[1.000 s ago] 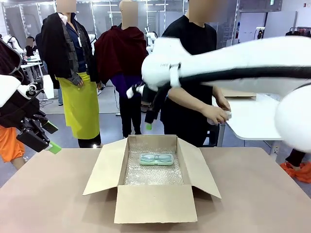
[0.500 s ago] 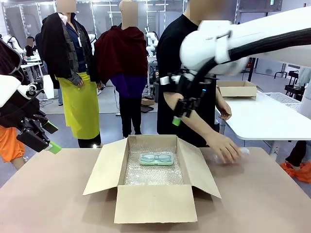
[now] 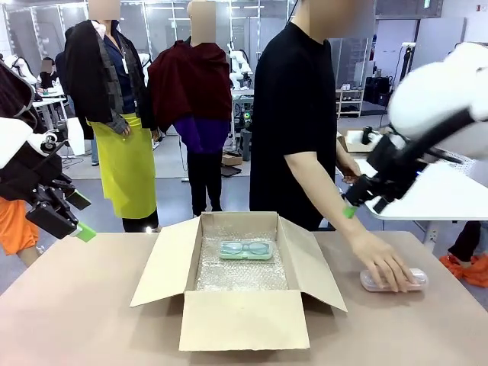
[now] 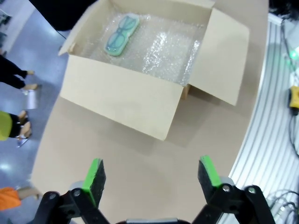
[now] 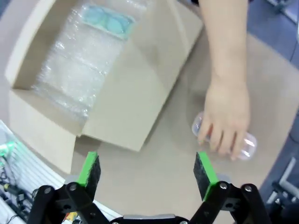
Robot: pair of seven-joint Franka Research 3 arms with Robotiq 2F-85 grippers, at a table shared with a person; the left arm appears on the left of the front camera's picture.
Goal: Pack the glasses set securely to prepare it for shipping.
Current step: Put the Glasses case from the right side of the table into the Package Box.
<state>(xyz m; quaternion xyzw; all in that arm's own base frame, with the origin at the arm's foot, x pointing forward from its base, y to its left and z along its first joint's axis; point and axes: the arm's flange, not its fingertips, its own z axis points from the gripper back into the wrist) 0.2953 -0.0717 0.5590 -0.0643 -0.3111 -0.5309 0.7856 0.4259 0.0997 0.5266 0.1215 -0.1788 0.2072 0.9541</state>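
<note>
Left end effector (image 4: 150, 169) apart, right end effector (image 5: 146, 164) apart, mint case (image 3: 245, 249) in box (image 3: 244, 320) (flaps splayed)

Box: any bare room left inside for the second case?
Yes: in the box, the bubble wrap between mint case and front wall is bare. The tabletop left of the box is free too. Crowded on the right: a person's hand rests on the pinkish case.

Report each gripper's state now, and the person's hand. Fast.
Left gripper: open, empty.
Right gripper: open, empty.
Person's hand: resting on the pinkish case.
</note>
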